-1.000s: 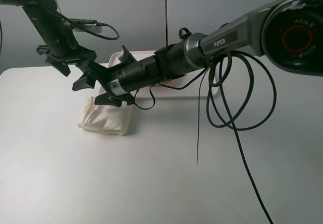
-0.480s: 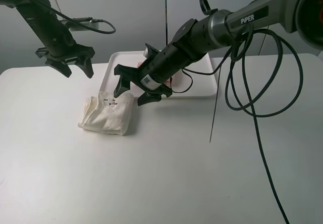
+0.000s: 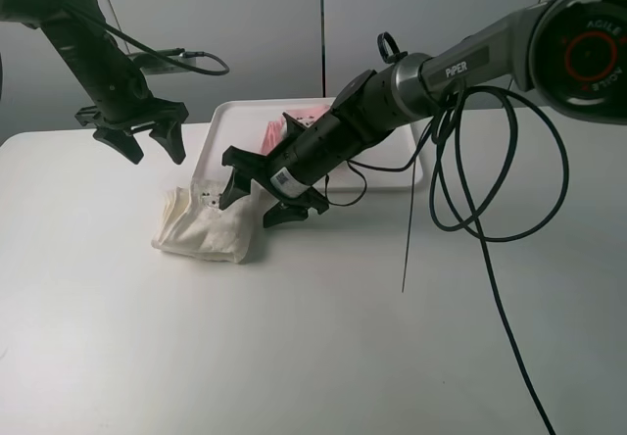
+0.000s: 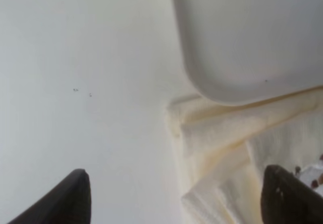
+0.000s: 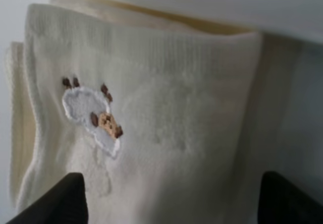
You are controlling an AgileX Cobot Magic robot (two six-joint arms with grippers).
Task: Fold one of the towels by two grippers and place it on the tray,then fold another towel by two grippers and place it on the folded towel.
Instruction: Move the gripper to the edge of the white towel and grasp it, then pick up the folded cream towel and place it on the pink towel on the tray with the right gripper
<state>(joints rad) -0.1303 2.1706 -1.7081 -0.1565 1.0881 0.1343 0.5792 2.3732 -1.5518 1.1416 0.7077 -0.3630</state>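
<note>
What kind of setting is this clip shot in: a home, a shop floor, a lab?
Most likely a robot lab or test bench. A bare white table stands against plain grey wall panels, with only a white tray, a pink cloth on it and a folded cream-white towel laid out, and loose black cables hang off the arms.

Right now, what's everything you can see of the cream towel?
The cream towel is soft ribbed terry, folded into a thick, slightly rumpled bundle of several layers. A small embroidered white patch with brown spots sits on its top face. It lies flat on the table with one edge against the tray. Neither gripper holds it.
</note>
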